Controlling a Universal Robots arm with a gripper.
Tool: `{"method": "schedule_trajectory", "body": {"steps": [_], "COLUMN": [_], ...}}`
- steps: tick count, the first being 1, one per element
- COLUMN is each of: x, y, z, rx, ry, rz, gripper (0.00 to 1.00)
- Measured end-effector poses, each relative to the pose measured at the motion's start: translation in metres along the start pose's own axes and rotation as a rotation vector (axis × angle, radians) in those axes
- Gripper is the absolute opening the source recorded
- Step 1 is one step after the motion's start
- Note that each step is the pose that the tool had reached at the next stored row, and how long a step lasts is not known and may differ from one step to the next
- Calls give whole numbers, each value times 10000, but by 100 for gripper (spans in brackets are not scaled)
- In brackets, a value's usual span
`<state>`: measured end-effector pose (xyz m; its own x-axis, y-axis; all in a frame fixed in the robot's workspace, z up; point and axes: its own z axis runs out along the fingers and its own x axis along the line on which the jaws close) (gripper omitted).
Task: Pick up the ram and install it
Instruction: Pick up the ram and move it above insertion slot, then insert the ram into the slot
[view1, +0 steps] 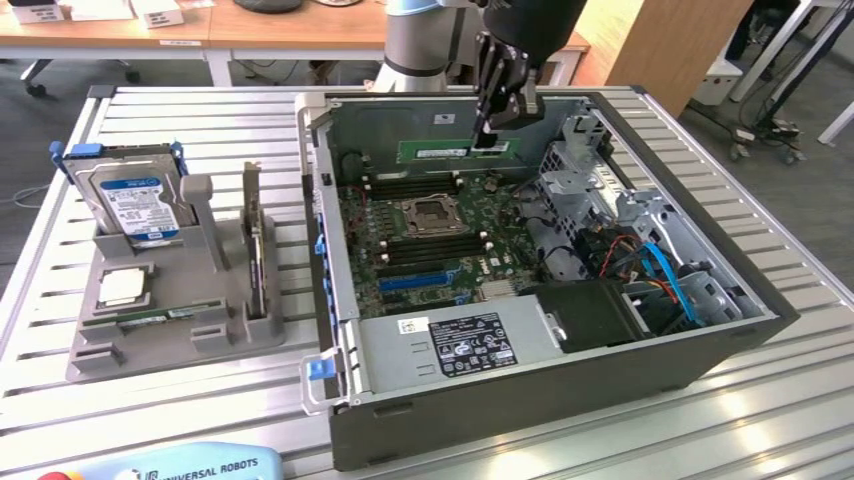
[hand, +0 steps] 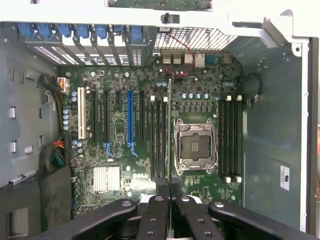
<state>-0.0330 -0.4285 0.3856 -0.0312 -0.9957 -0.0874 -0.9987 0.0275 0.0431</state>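
A robot arm's hand (view1: 497, 132) is clamped almost fully closed on the ram (view1: 447, 150), a long, narrow green circuit-board stick with a pale label and small dark chips along its face. It is held in the air inside the open computer case (view1: 534, 390), on the far side, above the motherboard (view1: 427, 240) and touching nothing else. In the exterior view the stick stands on edge and level, its long axis running from that view's left to its right, and the hand grips it toward the right-hand end. In the wrist view it shows edge-on as a thin line running out from between the black fingers (hand: 155, 205), parallel to the memory slots (hand: 159, 137) and just beside the processor socket (hand: 196, 145). The case lies on its side on a slatted metal worktop (view1: 200, 400). On the exterior view's left, well apart from the case, a grey holder (view1: 80, 345) carries a blue-labelled hard drive (view1: 134, 200) and an upright dark card (view1: 251, 230). Wooden desks (view1: 160, 25) stand in the room beyond.
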Motion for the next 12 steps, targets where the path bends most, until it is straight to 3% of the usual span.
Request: {"method": "schedule_trajectory", "body": {"steps": [5,12], "x": [-2,-2], "y": [-80,-84], "z": [0,0], "rx": [-1,0], "ry": [-7,-7], "rz": [-2,-1], "gripper": [12,12]}}
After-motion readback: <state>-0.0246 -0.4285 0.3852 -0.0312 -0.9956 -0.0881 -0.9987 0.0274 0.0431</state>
